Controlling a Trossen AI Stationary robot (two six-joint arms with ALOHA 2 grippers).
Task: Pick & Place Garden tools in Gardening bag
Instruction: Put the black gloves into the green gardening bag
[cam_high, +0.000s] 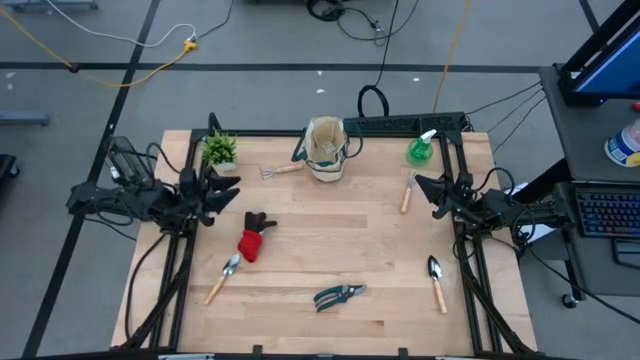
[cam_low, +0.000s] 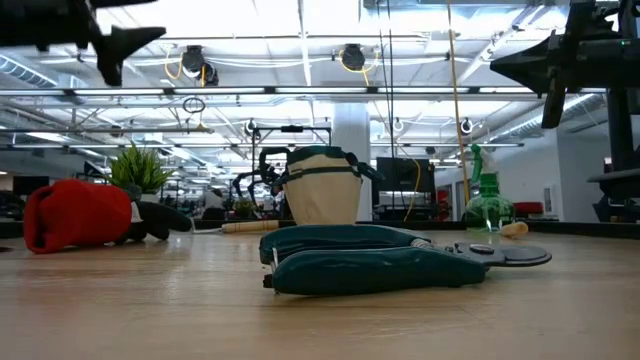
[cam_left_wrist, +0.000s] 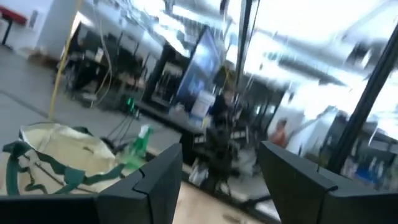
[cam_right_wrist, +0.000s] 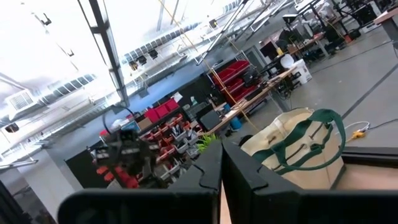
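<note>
The beige gardening bag (cam_high: 325, 150) with green trim stands upright at the table's far middle. Around it lie a small rake (cam_high: 282, 170), a wooden-handled tool (cam_high: 407, 192), a red glove (cam_high: 252, 240), two trowels (cam_high: 222, 277) (cam_high: 436, 283) and grey-green shears (cam_high: 338, 295). A green spray bottle (cam_high: 421, 150) stands at the far right. My left gripper (cam_high: 235, 195) is open and empty, raised above the table's left side. My right gripper (cam_high: 420, 185) is shut and empty, raised above the right side. Both point toward the table's middle.
A small potted green plant (cam_high: 219, 150) stands at the far left, beside my left gripper. The bag also shows in the left wrist view (cam_left_wrist: 56, 155) and the right wrist view (cam_right_wrist: 298, 149). Bare wood lies between the glove and the right trowel.
</note>
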